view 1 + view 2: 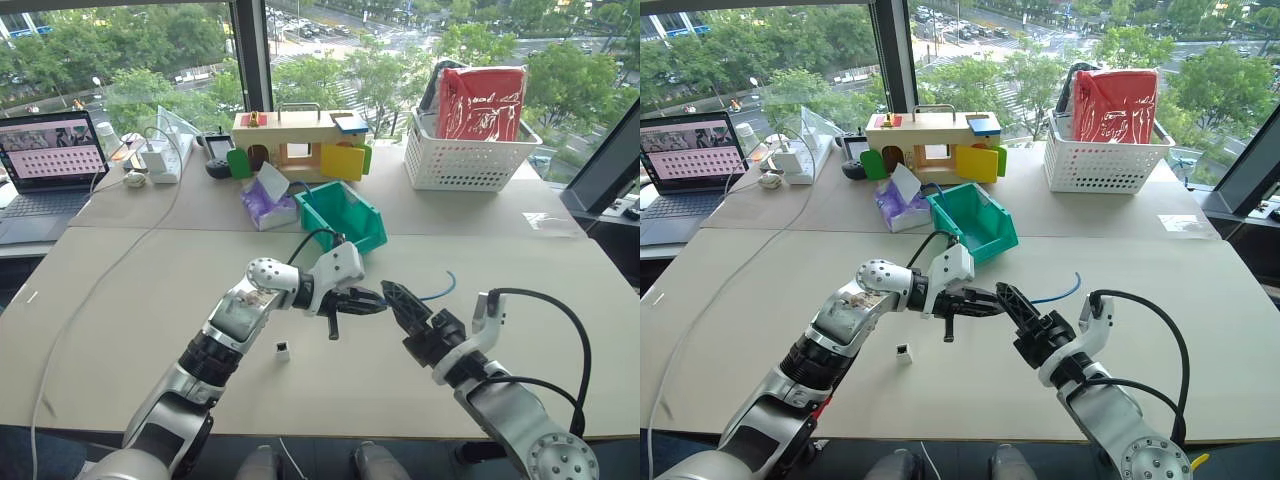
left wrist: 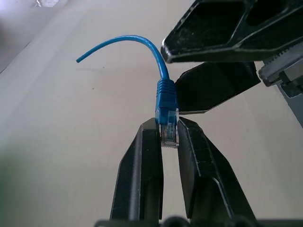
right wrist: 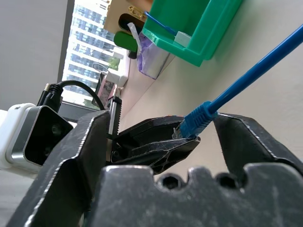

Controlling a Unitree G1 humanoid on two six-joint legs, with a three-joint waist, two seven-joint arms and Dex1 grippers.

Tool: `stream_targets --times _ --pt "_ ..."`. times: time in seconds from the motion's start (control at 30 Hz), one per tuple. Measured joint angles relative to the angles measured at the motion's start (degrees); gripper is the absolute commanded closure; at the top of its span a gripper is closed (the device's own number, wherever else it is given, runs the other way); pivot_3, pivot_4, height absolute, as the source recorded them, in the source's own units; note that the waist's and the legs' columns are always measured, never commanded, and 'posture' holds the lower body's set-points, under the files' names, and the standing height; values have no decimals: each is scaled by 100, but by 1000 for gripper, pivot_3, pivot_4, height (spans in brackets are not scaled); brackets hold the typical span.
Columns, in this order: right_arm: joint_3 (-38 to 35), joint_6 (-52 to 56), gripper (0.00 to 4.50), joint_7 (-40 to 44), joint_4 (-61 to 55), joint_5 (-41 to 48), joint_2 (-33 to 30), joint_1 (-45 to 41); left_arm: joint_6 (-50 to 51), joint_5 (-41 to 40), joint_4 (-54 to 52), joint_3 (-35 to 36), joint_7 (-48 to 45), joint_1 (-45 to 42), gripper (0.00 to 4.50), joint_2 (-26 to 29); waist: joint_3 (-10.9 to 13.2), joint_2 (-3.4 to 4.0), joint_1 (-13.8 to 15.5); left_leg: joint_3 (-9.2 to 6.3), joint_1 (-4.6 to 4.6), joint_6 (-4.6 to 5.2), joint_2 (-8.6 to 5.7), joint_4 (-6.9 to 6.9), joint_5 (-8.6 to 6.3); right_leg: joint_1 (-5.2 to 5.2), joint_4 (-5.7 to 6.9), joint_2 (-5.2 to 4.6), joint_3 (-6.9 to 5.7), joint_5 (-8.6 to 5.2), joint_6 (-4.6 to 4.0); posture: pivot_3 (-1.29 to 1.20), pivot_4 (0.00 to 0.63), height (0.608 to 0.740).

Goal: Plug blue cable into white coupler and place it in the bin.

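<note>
Clearly the left claw [image 2: 169,137] pinches the blue cable [image 2: 166,97] by its plug — right claw [image 3: 156,137] spread beside it.

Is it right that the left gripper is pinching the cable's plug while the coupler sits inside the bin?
Not quite. The left gripper does pinch the cable by its plug, but the coupler lies on the table, well short of the bin. The left eye view shows it.

Counting what I'm seeing on the tables

I'm counting two blue cables [image 2: 165,97], two white couplers [image 1: 283,350], one bin [image 1: 345,213], one basket [image 1: 470,150], one laptop [image 1: 45,170].
</note>
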Motion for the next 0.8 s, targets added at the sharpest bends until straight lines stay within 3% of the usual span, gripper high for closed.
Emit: stream_targets --times 0.23,0.37,0.43,0.47,0.73,0.8 --pt "-5 -107 4433 -21 106 -6 -45 27 -18 -54 -22 88 6 -2 4432 1 0 0 0 0 0 0 0 0 0 0 0 0 0 0 0 0 150 715" --pt "-5 -131 4475 -21 106 -6 -52 27 4 -64 -21 99 27 -3 4432 -19 0 0 1 0 0 0 0 0 0 0 0 0 0 0 0 0 150 715" --pt "-4 -144 4500 -20 106 -5 -53 27 142 -155 -14 142 52 -2 3430 -46 0 0 1 0 0 0 0 0 0 1 0 0 0 0 0 0 150 715" --pt "7 -144 4500 -2 98 4 -53 23 199 -188 -7 151 67 -3 3204 -50 0 0 -1 0 0 0 0 0 0 0 0 0 0 0 0 0 150 715" --pt "16 -364 4500 105 -15 119 47 15 391 -484 10 330 -148 -20 101 353 0 0 -11 0 2 0 1 0 0 0 1 1 -1 0 0 0 150 715" --pt "-33 -485 4500 131 -19 115 153 24 474 -729 -41 546 -353 -21 101 593 0 0 -12 0 1 0 2 0 0 -1 1 1 -1 0 0 0 150 715"
